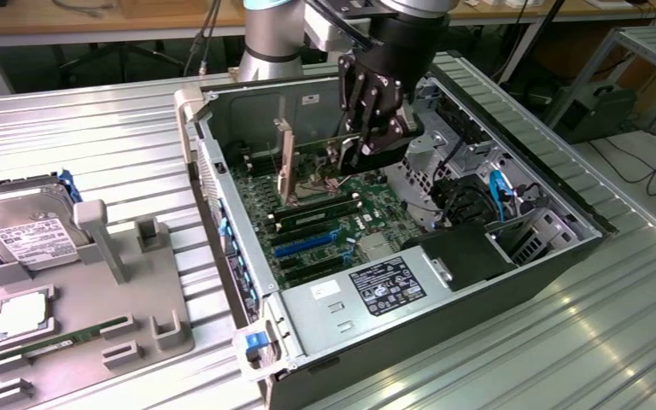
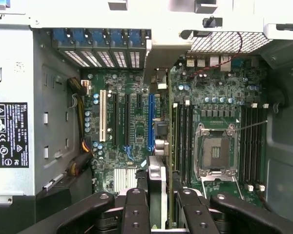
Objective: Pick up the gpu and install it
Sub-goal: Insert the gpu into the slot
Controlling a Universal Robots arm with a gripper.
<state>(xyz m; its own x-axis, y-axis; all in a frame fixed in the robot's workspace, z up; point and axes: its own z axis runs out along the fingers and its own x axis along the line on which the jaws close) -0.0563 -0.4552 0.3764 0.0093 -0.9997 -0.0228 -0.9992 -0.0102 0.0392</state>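
**Inside the open PC case: GPU in the grip, seating not confirmed**

In the open tower case (image 1: 453,333), laid on its side, the gripper (image 1: 359,143) was clamped on the top edge of the gpu (image 1: 287,166). The card stood upright on edge over the motherboard (image 1: 362,218), bracket end toward the case's rear wall. In the wrist view the gripper (image 2: 160,197) had the gpu (image 2: 157,175) edge-on btwn its fingers (image 2: 136,209), running just beside the blue PCIe slot (image 2: 150,122). Couldn't tell whether the contact edge had entered any slot.

Risks, as judged:
- The card edge looked offset from the blue slot toward the RAM slots (image 2: 183,136). Pressing down w/ that offset would jam the contacts on the slot wall or the board.
- The bracket could snag at the rear slot covers (image 2: 102,58) if the card tilted, leaving one end high.
- It was a narrow pinch on a thin board, so any side load could twist the card in the grip.
- The PSU cables (image 2: 80,146) lay near the slots but apart from the card, so low risk.

Looks: very slim edge-on, w/ a green-edged board and a tan metal bracket at one end; flat and stiff-looking.

Outside the case, on the grey fixture (image 1: 112,282), the hard drive (image 1: 20,231) and memory stick (image 1: 61,342) sat well apart from the work.
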